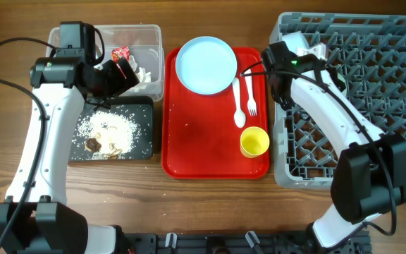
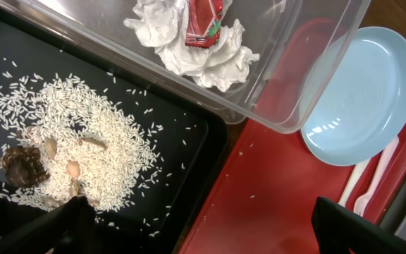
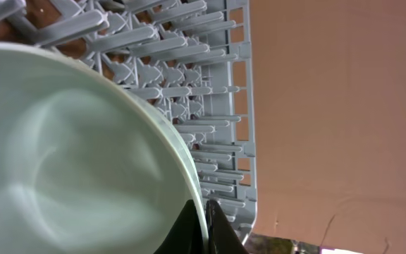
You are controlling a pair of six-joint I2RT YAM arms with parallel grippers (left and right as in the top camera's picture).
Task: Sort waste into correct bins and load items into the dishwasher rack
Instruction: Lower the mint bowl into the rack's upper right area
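**Overhead and 2 wrist views, 1 moment.** The left gripper point(image 2: 201, 208) hangs above the far edge of the black tray point(image 2: 189, 141). Its 2 fingers point(image 2: 72, 220) are spread wide with nothing between them. The black tray holds a heap of white rice point(image 2: 83, 134) and several brown scraps point(image 2: 21, 166). Just behind it stands the clear tub point(image 2: 280, 106), which contains the white tissue point(image 2: 210, 60) and the red-and-white wrapper point(image 2: 204, 17).

The red tray point(image 1: 210, 152) lies between the black tray and the rack point(image 1: 372, 106). On it rest:
- 1 pale blue plate point(image 1: 206, 65) at the far end
- 1 white spoon point(image 1: 238, 102) and 1 white fork point(image 1: 250, 95) side by side
- 1 yellow cup point(image 1: 254, 142), upright near the front right corner

The right gripper point(image 3: 206, 224) is at the far left corner of the rack, its fingers pinched on the rim of a pale green bowl point(image 3: 69, 162). The bowl is over the grey pegs point(image 3: 210, 77), near the rack's outer wall. Whether it rests on them cannot be told. Beyond that wall the wooden table point(image 3: 330, 106) shows.
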